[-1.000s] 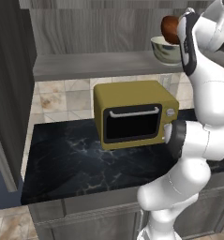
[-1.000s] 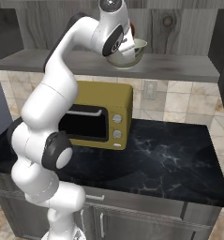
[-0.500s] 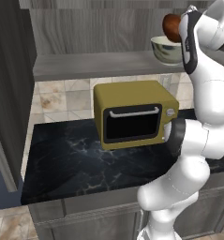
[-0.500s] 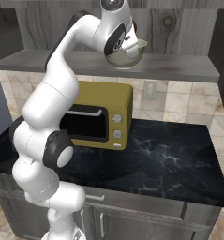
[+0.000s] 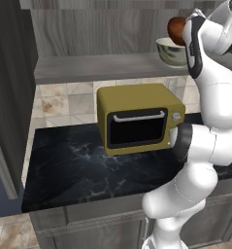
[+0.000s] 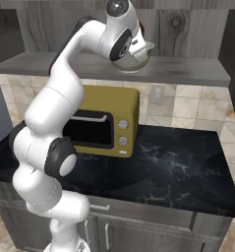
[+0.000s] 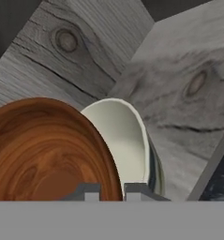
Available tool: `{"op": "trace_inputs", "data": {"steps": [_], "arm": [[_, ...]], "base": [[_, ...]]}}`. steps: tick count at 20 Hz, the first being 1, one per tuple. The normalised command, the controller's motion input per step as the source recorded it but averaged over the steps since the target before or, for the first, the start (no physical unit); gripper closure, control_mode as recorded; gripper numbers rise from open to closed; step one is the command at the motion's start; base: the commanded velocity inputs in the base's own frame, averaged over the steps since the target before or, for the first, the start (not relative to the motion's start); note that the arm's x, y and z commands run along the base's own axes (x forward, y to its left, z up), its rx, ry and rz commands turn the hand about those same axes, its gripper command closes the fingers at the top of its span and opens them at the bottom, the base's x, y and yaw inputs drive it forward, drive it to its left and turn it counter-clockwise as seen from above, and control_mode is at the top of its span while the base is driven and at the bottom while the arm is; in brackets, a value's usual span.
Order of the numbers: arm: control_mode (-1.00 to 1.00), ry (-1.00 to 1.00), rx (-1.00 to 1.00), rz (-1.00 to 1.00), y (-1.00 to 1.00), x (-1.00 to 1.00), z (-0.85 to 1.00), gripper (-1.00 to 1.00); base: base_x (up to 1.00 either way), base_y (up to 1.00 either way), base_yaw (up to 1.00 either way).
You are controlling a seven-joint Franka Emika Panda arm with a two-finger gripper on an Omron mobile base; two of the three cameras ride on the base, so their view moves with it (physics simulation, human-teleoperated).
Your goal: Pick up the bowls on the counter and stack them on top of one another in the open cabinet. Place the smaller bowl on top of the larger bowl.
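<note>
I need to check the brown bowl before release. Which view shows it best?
The hand view: the smaller bowl shows most of its wood-grain inside, close up, in front of the larger bowl. The left base view gives just the rounded reddish-brown outside beside the arm. In the right base view I cannot make it out.

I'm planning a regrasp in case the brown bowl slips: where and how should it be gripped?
Grip the smaller bowl by its thin rim, one finger inside and one outside, coming from above its open side. The wall is shallow and the body too wide to span. The gripper, nearly shut, already pinches the rim this way, with the larger bowl on the cabinet shelf beyond.
</note>
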Motion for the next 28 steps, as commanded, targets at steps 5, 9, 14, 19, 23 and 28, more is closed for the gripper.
{"op": "trace_inputs", "data": {"steps": [5,9,14,19,23,28], "arm": [[-1.0,0.0,-0.05,-0.05,-0.07,0.19,-0.05,1.0],[-1.0,0.0,-0.04,-0.05,-0.05,0.21,-0.04,1.0],[-1.0,0.04,-0.01,-0.02,-0.03,0.11,-0.04,1.0],[-1.0,0.13,0.0,0.01,0.0,0.05,-0.04,1.0],[-1.0,0.14,-0.01,0.02,0.0,0.09,-0.05,1.0],[-1.0,0.12,-0.01,0.03,0.0,0.08,-0.06,1.0]], "base": [[0.0,0.0,0.0],[0.0,0.0,0.0],[0.0,0.0,0.0],[0.0,0.0,0.0],[0.0,0.0,0.0],[0.0,0.0,0.0]]}}
